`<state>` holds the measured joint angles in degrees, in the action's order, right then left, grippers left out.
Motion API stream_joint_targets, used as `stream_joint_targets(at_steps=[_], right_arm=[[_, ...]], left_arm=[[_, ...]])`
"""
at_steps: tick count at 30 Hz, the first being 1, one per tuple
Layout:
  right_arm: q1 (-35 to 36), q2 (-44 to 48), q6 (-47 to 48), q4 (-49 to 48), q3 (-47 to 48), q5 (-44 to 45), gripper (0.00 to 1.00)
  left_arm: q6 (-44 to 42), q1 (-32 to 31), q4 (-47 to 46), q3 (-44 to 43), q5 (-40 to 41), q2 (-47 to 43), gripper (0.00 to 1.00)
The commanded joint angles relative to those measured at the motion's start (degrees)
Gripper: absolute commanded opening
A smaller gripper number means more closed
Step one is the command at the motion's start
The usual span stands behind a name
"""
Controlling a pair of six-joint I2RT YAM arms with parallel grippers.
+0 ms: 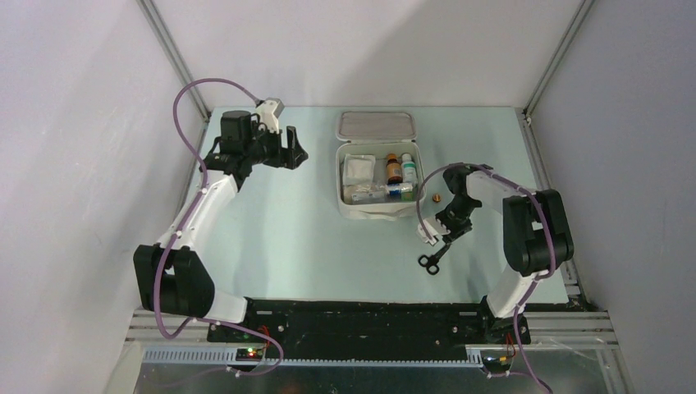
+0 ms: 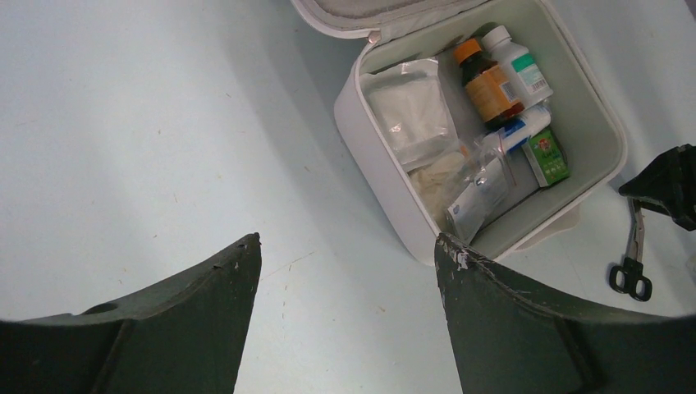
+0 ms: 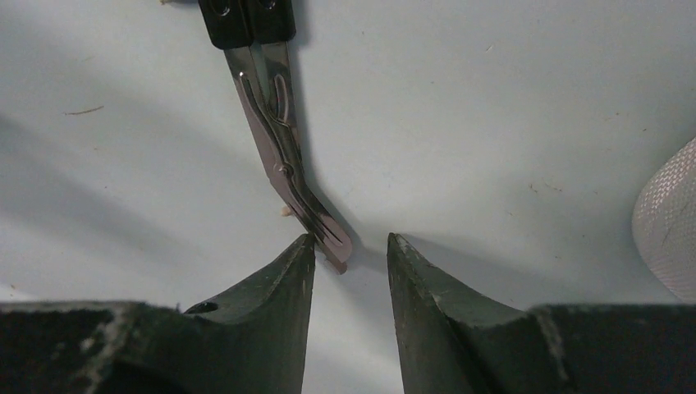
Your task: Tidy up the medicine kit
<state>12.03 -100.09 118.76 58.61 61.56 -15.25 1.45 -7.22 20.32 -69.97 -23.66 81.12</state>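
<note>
Left fingers [image 2: 180,328] gape, right fingers [image 3: 263,328] narrowly apart astride scissors [image 3: 279,156] tip on pale table [image 1: 279,238], grey walls [image 1: 353,49].

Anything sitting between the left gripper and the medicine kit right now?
Nothing. Only bare table lies between the left gripper and the medicine kit. The left wrist view shows this, and the top view agrees.

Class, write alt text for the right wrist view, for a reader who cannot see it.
A pair of black-handled metal scissors lies on a pale table, its bent tip between the part-open jaws of the right gripper. A white textured edge shows at far right.
</note>
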Motion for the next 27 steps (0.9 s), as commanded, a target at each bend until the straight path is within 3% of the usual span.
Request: stream_joint_targets(at_steps=[1,9,18,22,24,27], right_arm=[[0.34,1.05,8.04,-1.62,-2.39,1.47,0.43],[-0.79,3.49,9.84,-10.88,-9.97,4.6,0.41],[2.7,6.06,1.98,-12.0,-13.31,3.01,0.14],[5.0,3.58,-7.33,-1.14,-8.3,-0.48,0.06],[5.47,0.16,-17.33,6.15,-2.52,-3.79,0.02],[5.21,-5.31,-24.73,14.01,6.25,-7.72,0.0]], left_arm=[[-1.09,0.01,-0.94,-2.5,0.39,-0.47,0.82],[-0.78,0.0,-0.9,-2.36,0.33,-0.52,0.82],[-0.85,-0.03,-0.97,-1.85,-0.52,-0.48,0.82],[-1.33,-0.03,-0.9,-1.83,-1.0,-0.47,0.81],[-1.36,-0.01,-0.92,-1.68,-1.33,-0.56,0.82],[-2.77,0.0,-0.91,-1.34,-2.31,-0.45,0.82]])
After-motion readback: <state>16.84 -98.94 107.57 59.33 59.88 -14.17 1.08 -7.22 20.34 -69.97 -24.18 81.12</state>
